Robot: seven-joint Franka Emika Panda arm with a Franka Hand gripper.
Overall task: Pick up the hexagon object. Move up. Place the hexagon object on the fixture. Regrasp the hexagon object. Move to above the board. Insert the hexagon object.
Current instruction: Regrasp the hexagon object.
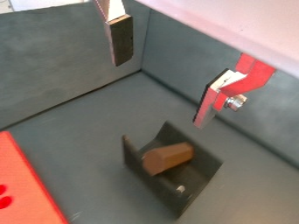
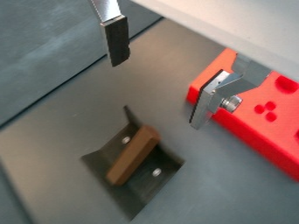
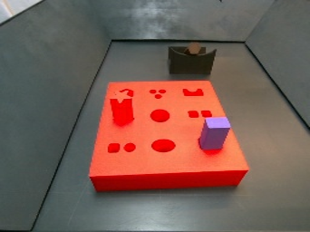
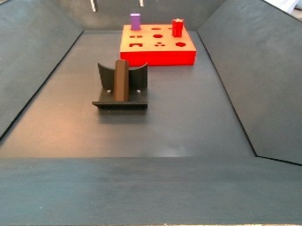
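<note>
The hexagon object, a slim brown rod [image 1: 167, 157], rests in the notch of the dark fixture [image 1: 193, 179]. Both show in the wrist views, rod [image 2: 132, 156] and fixture [image 2: 160, 179], and in the side views, rod [image 3: 194, 49] [image 4: 123, 78] and fixture [image 3: 191, 62] [image 4: 118, 103]. My gripper [image 1: 162, 92] [image 2: 158, 93] is open and empty, well above the fixture and apart from the rod. Its silver fingers [image 1: 119, 39] [image 2: 114, 39] have nothing between them. The red board [image 3: 145, 159] [image 4: 157, 55] [image 2: 263, 114] lies on the floor away from the fixture.
A red upright peg [image 3: 121, 111] [image 4: 177, 26] and a purple block [image 3: 216, 132] [image 4: 136, 19] stand on the board. Grey walls close in the floor on all sides [image 3: 72, 54]. A corner of the board shows in a wrist view [image 1: 17, 184].
</note>
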